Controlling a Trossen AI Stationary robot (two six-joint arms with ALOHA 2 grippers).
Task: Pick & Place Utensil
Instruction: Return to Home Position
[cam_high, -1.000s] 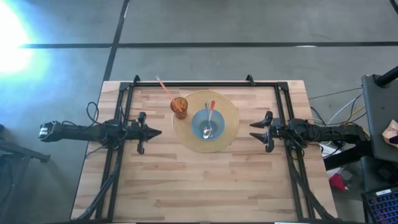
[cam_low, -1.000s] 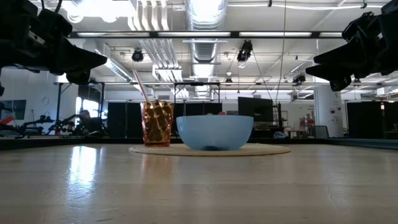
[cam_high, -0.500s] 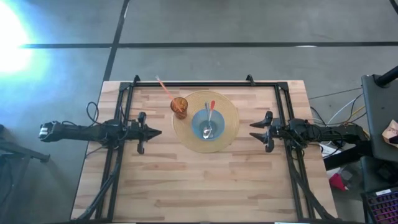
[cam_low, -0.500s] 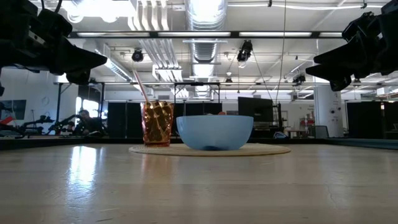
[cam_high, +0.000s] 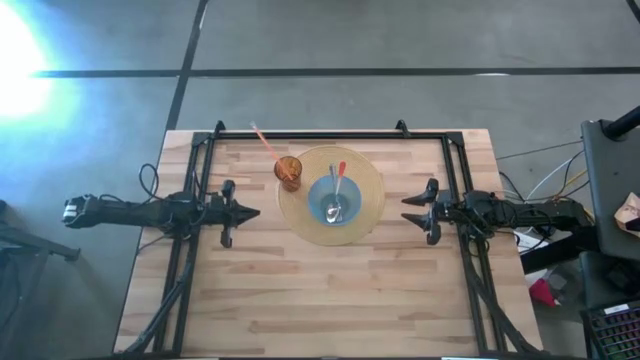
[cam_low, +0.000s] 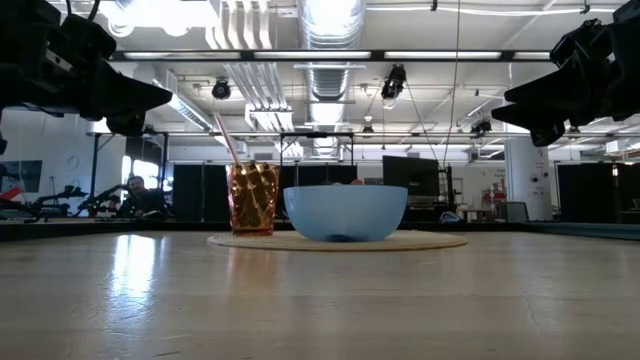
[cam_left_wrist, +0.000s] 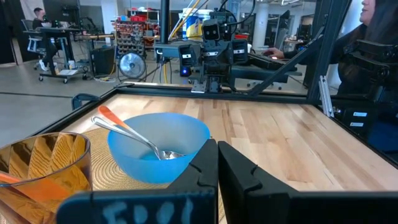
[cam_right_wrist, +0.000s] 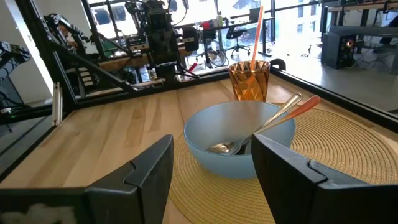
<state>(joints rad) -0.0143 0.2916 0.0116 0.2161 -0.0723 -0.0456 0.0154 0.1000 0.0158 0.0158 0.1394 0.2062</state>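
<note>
A light blue bowl (cam_high: 334, 201) stands on a round woven placemat (cam_high: 366, 176) at the table's middle. Two utensils lie in it, a metal spoon (cam_high: 333, 193) and an orange-handled one (cam_high: 341, 169). Their heads are on the bowl's bottom and their handles lean on its far rim (cam_right_wrist: 292, 102). An amber cup (cam_high: 289, 170) with an orange straw stands at the mat's far left edge. My left gripper (cam_high: 255, 212) hovers shut, left of the mat (cam_left_wrist: 216, 144). My right gripper (cam_high: 404, 209) hovers open, right of the mat (cam_right_wrist: 212, 140). Both are empty and above table height (cam_low: 165, 98) (cam_low: 498, 105).
A black metal frame (cam_high: 330, 135) runs along the table's far edge and down both sides under the arms. Bare wood (cam_high: 330, 290) lies between the mat and the near edge. A person sits beyond the table in the left wrist view (cam_left_wrist: 379, 25).
</note>
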